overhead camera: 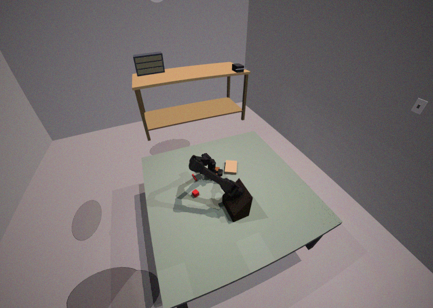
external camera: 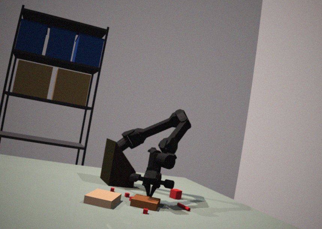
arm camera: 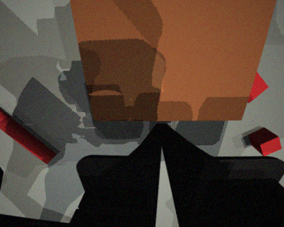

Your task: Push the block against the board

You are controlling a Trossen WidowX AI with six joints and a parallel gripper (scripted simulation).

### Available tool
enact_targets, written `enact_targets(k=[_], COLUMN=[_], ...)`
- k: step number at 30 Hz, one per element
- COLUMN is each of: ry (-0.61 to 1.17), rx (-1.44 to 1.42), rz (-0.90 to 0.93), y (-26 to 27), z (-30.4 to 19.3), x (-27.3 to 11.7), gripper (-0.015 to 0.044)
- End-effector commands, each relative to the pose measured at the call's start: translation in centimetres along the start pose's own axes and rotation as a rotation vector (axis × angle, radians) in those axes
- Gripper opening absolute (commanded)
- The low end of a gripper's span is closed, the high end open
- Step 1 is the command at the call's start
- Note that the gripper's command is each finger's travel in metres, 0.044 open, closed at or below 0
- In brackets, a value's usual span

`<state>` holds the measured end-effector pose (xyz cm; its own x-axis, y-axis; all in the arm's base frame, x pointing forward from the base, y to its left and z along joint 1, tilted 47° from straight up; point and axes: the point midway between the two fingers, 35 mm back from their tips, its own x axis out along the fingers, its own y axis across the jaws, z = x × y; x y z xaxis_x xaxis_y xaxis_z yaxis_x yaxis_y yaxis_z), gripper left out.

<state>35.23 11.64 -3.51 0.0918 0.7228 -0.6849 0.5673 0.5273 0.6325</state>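
Exterior view, left to right: tan slab (overhead camera: pixel 230 166) (external camera: pixel 102 196) flat on the green table (overhead camera: pixel 196 248) (external camera: pixel 46 190) (arm camera: pixel 278 63), face toward the camera. Small red cube (external camera: pixel 127 195) (arm camera: pixel 265 142) sits further back. Orange-brown block (overhead camera: pixel 217 168) (external camera: pixel 144 201) (arm camera: pixel 174 53) next, also flat, visible gap to the slab, so no side contact. Claw (overhead camera: pixel 218 172) (external camera: pixel 149 196) (arm camera: pixel 161 127) points down behind the block, fingertips pressed together, nothing pinched. Tips right by the block's edge; can't tell if touching. Bigger red cube (overhead camera: pixel 195 193) (external camera: pixel 175 194) then red cylinder (overhead camera: pixel 194 177) (external camera: pixel 183 207) (arm camera: pixel 22 135) at right.
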Motion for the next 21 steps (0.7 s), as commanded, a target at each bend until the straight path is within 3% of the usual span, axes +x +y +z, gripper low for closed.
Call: enact_targets(k=[1,21], ry=[-0.001,-0.003], rx=[-0.003,-0.005], rz=[-0.002,-0.002], y=[0.1,0.2], z=[0.7,4.0], x=[0.1,0.0], gripper=[0.0000,0.0000])
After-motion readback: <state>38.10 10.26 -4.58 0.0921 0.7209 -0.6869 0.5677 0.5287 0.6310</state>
